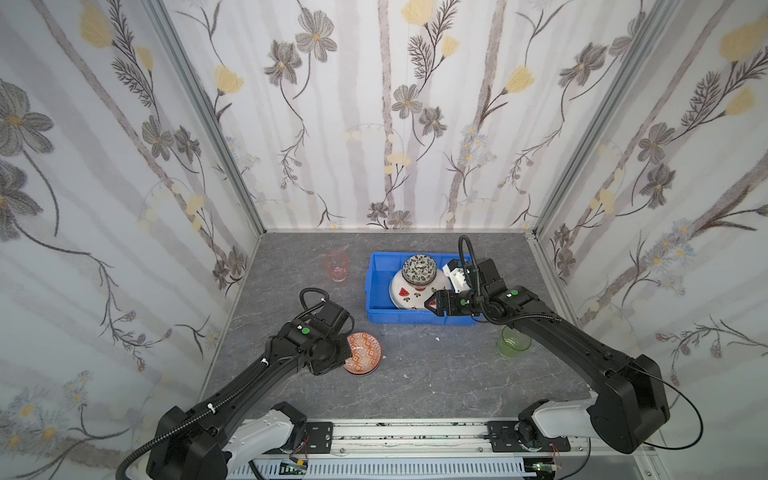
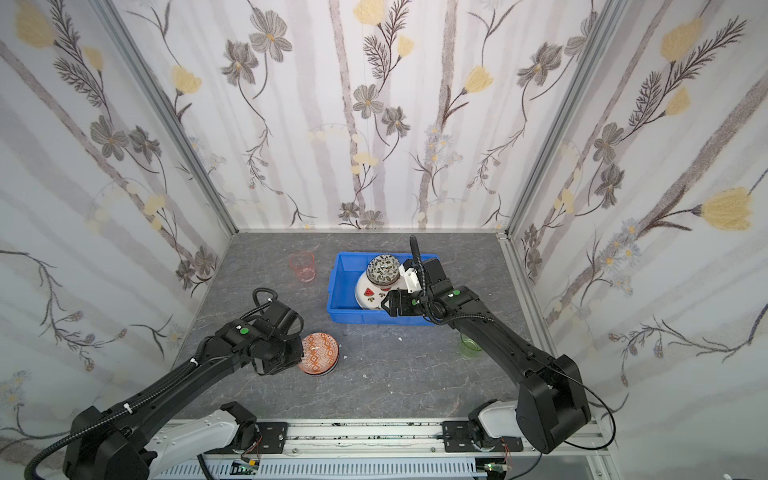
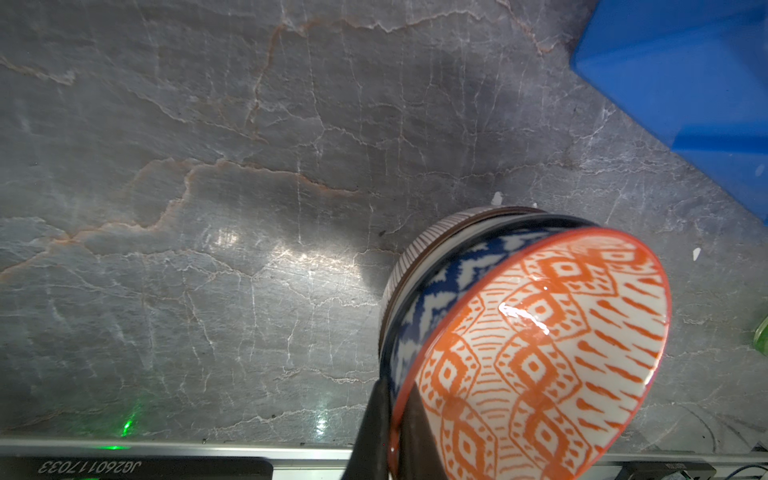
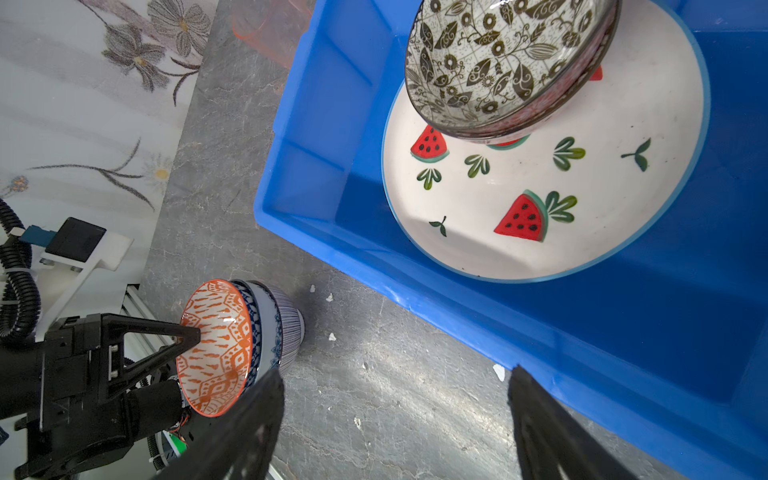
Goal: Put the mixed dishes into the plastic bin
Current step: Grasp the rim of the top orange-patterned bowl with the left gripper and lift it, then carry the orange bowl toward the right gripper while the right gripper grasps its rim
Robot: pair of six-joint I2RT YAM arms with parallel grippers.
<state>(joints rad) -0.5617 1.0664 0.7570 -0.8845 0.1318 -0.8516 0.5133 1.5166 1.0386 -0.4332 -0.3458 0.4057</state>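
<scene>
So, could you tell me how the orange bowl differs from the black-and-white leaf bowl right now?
The orange bowl nests in a blue-white bowl outside the blue bin; the leaf bowl sits over the watermelon plate inside it. The left gripper pinches the orange bowl's rim; the leaf bowl is untouched. Both are small patterned bowls.

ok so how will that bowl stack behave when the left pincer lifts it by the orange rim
Likely only the orange bowl rises: the left pincer pinches just its rim, while the blue-white bowl and striped bowl beneath are merely nested and may stay or drop. Its glossy glaze looks slippery, so it could swivel in that edge grip. Seems ceramic: rigid, chippable.
</scene>
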